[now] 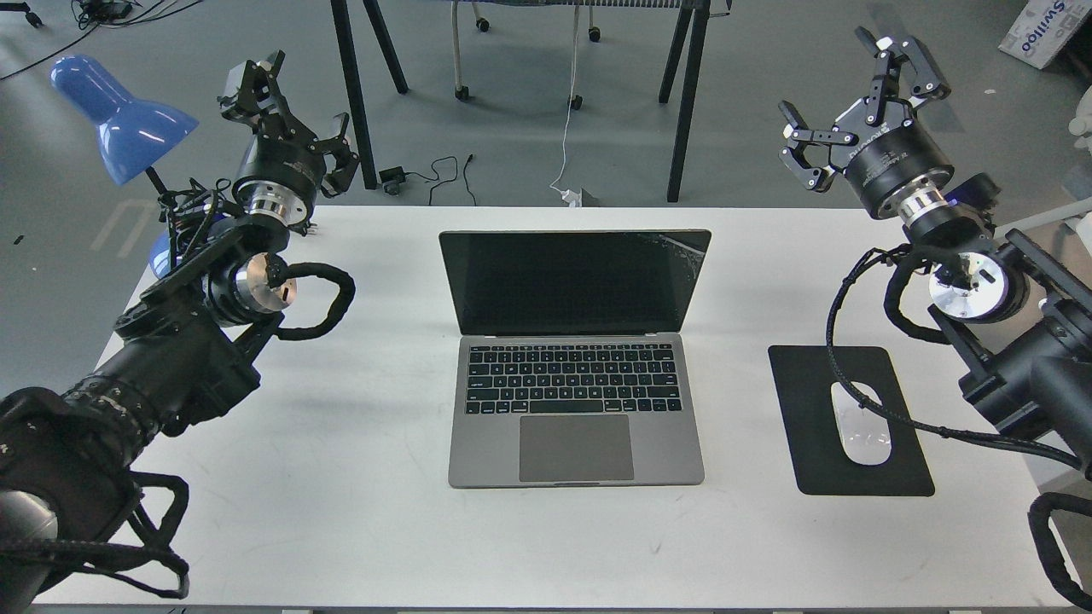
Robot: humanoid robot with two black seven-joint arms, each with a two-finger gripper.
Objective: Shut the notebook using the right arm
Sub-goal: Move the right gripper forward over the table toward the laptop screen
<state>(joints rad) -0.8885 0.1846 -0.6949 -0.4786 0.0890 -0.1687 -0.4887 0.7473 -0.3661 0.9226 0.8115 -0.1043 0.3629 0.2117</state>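
The notebook [576, 375] lies open in the middle of the white table [358, 477], its black screen upright and facing me, keyboard and trackpad toward the front edge. My right arm [964, 273] comes in from the right and rises past the table's far right corner. Its gripper [862, 94] is held high, well to the right of the screen, fingers spread open and holding nothing. My left gripper [290, 111] is raised over the far left corner, its fingers apart and empty, far from the notebook.
A black mouse pad [853, 422] with a white mouse [862, 422] lies right of the notebook, under the right arm's cable. A blue desk lamp [119, 115] stands at the far left corner. Black table legs [687, 102] and cables stand on the floor beyond.
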